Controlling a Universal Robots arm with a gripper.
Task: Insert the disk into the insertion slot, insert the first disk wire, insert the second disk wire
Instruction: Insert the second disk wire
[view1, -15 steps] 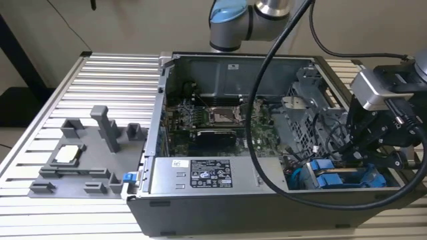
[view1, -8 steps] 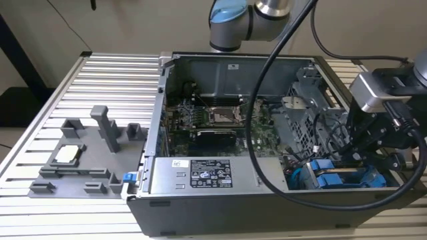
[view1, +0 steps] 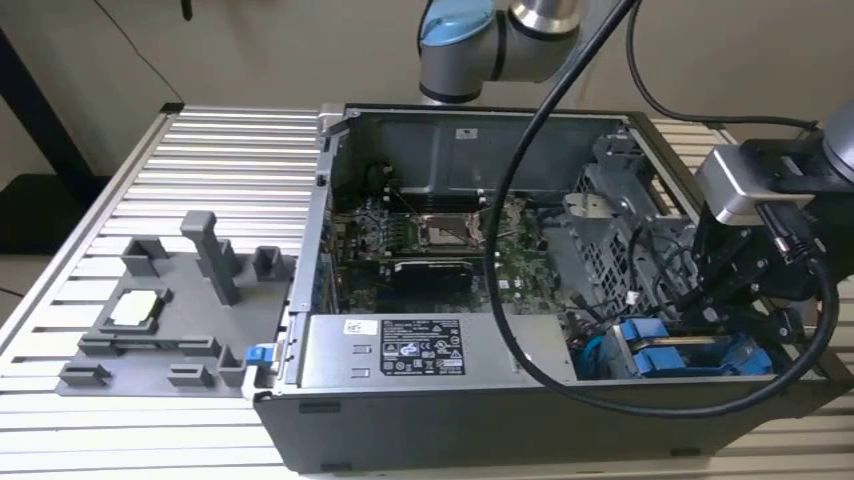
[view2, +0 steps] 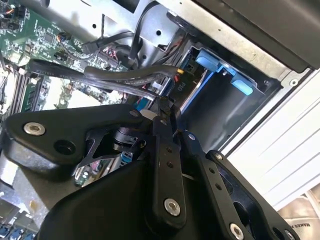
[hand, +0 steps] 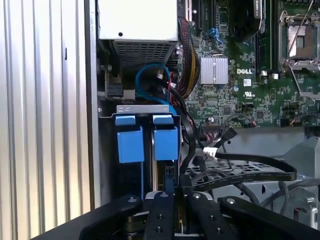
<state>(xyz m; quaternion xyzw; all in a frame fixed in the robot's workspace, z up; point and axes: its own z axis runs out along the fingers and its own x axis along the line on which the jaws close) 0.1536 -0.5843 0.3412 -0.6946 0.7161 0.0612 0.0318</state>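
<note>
disk (hand: 166, 143) in its blue carrier sits pushed into the insertion slot (hand: 142, 108), a grey cage just beside the power-supply box (hand: 138, 20). a second blue carrier (hand: 130, 145) fills the bay alongside. the claw (hand: 177, 195) hangs past the cage from that box, fingers pinched together on a black flat cable (hand: 250, 175).

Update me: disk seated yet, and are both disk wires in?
Looks done: the disk, in its blue carrier, sits in the insertion slot beside a second carrier. In hand: the gripper is at the disk's exposed end among the black wires. Left: whether any wire is plugged is hidden behind the gripper; treat both as open.
</note>
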